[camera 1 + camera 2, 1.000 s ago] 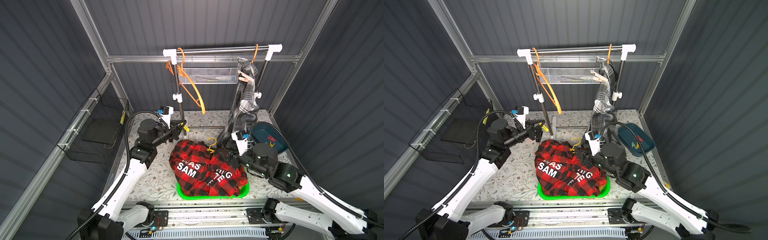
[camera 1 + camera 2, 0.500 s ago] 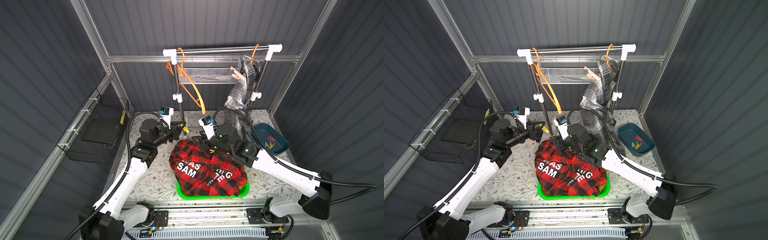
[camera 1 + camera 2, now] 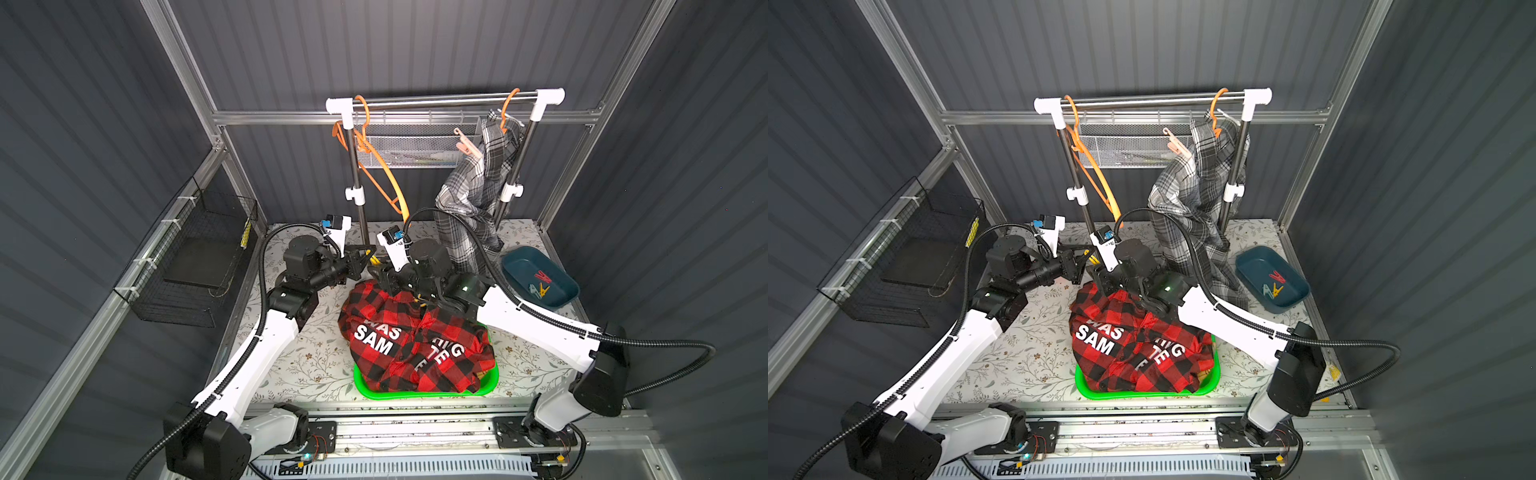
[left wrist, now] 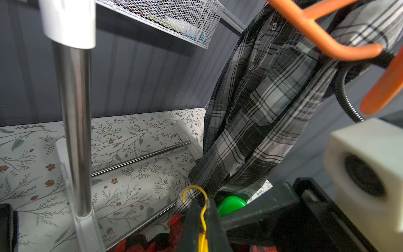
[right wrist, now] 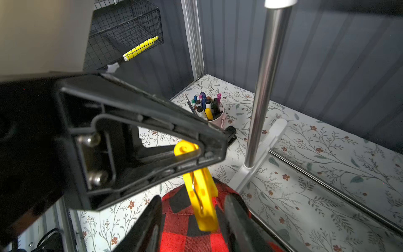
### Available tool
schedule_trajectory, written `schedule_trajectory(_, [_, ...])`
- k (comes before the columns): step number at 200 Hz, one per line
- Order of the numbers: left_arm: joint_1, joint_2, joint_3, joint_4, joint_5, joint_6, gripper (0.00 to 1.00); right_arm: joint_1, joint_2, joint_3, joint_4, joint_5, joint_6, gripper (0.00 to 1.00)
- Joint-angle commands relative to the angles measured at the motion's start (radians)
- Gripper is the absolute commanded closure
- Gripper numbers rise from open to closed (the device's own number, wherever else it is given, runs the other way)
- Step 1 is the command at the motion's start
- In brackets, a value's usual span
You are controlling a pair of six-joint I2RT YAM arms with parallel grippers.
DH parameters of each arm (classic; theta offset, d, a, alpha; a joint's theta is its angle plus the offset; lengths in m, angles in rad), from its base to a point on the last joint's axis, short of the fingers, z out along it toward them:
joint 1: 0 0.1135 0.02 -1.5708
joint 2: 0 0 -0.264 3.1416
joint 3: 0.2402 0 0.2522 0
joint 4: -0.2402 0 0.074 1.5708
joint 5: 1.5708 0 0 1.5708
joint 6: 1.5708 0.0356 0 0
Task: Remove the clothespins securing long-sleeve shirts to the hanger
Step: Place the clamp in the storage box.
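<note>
A yellow clothespin [image 5: 204, 205] is held in the air above the red-and-black shirt [image 3: 415, 345], which lies heaped in the green basket [image 3: 361, 386]. My left gripper [image 4: 204, 215] is shut on one end of the clothespin. My right gripper [image 5: 194, 198] is open, one finger on each side of the clothespin's body with a gap to it. In both top views the two grippers meet at the shirt's back edge [image 3: 1096, 274]. A salmon clothespin [image 3: 465, 143] pins the grey plaid shirt [image 3: 478, 187] to an orange hanger [image 3: 505, 112] on the rail.
An empty orange hanger [image 3: 378, 170] hangs by the rack's left post [image 3: 357, 195]. At the right, a teal tray [image 3: 565, 295] holds loose clothespins. A cup of markers [image 5: 207, 109] stands at the back left. A wire basket [image 3: 199, 257] is fixed to the left wall.
My right arm has swung from over the right side of the red shirt to the left gripper, and its jaws have narrowed around the yellow clothespin. The left arm has barely moved.
</note>
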Motion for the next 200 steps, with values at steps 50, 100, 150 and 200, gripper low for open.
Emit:
schedule_trajectory(50, [-0.006,0.0,0.025,0.012,0.065,-0.036,1.0,0.001,0.007,0.029,0.02,0.007,-0.019,0.81])
schedule_trajectory(100, [-0.006,-0.007,0.031,0.007,0.075,-0.028,0.93,0.002,-0.018,0.006,0.016,0.012,-0.015,0.99])
schedule_trajectory(150, [-0.005,-0.072,0.057,-0.081,-0.074,0.048,0.13,0.003,-0.161,-0.146,0.012,0.028,0.041,1.0])
schedule_trajectory(200, [-0.004,-0.137,0.061,-0.087,-0.188,0.099,0.06,0.005,-0.372,-0.383,-0.038,0.066,0.128,1.0])
